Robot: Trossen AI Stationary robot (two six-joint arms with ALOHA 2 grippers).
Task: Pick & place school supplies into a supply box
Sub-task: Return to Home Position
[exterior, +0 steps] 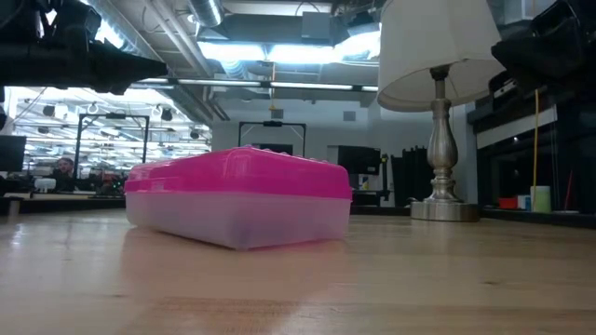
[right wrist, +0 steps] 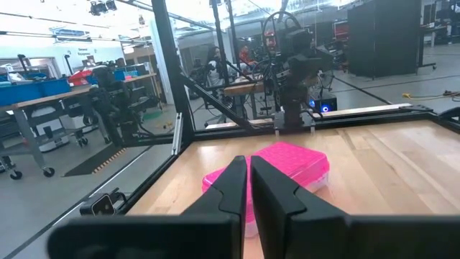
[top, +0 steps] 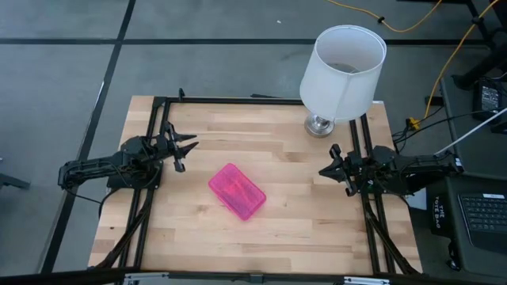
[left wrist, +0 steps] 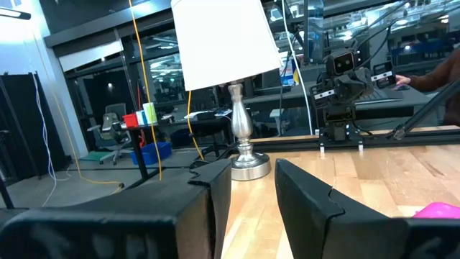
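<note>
Here we are with the supply box (top: 236,191) lying shut on the table (top: 309,241), pink lid down over the clear base and no loose supplies showing outside it. The left gripper (top: 181,149) hangs over its own side of the board, fingers (left wrist: 316,208) parted with a clear gap and nothing between them. The box sits ahead of those tips and off to one side, with only a pink corner peeping into the left wrist view. The right gripper (top: 336,169) faces it from the other side, its fingers (right wrist: 284,198) pressed nearly together with just a slit between them, and they are empty. From there the box lies straight ahead, beyond the tips. Its long axis runs on a slant to the line between the two pairs of fingers, one short end turned towards the left tips. The left looks the nearer of the two, though both are well apart from the box. My read is that nothing is left to pick, so going home should only mean keeping the fingers off the box and off the lamp (top: 342,73) standing near the right arm.
</note>
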